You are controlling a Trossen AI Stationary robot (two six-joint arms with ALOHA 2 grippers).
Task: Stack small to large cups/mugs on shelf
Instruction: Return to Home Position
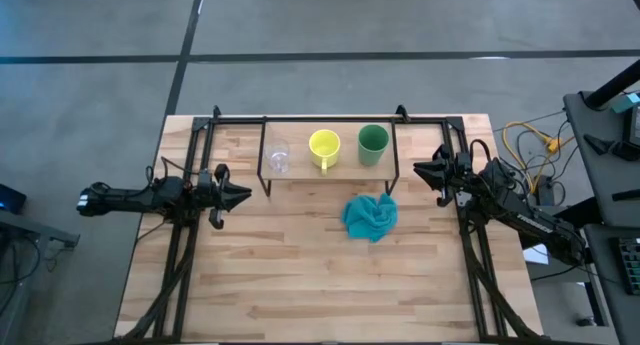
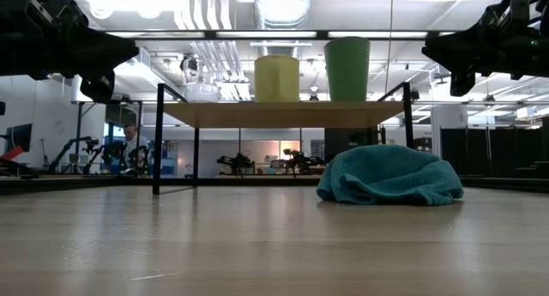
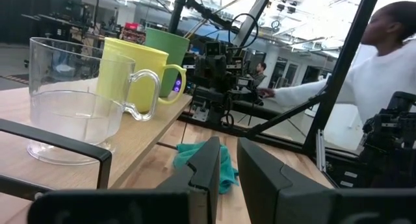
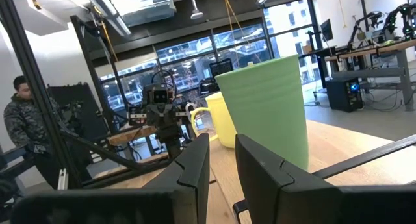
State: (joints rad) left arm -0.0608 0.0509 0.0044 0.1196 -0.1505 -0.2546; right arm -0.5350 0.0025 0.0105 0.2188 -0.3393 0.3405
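On the low light-wood shelf point(image 1: 345, 171) three vessels stand upright in a row on their bases. They are the clear glass cup point(image 1: 277, 157) point(image 3: 75, 107), the yellow mug point(image 1: 323, 147) point(image 2: 276, 77) and the green cup point(image 1: 373, 144) point(image 4: 270, 110). My left gripper point(image 1: 244, 195) point(image 3: 227, 156) hovers shut off the shelf's left end, pointing along the row, with the glass cup nearest. My right gripper point(image 1: 418, 169) point(image 4: 222, 156) hovers slightly open off the shelf's right end, facing the green cup. Neither touches anything.
A crumpled teal cloth point(image 1: 370, 216) point(image 2: 390, 176) lies on the tabletop in front of the shelf's right half. Black frame rails point(image 1: 180, 255) run along both table sides. A person in a white sleeve point(image 3: 383, 68) and another person point(image 4: 26, 120) show beyond the table.
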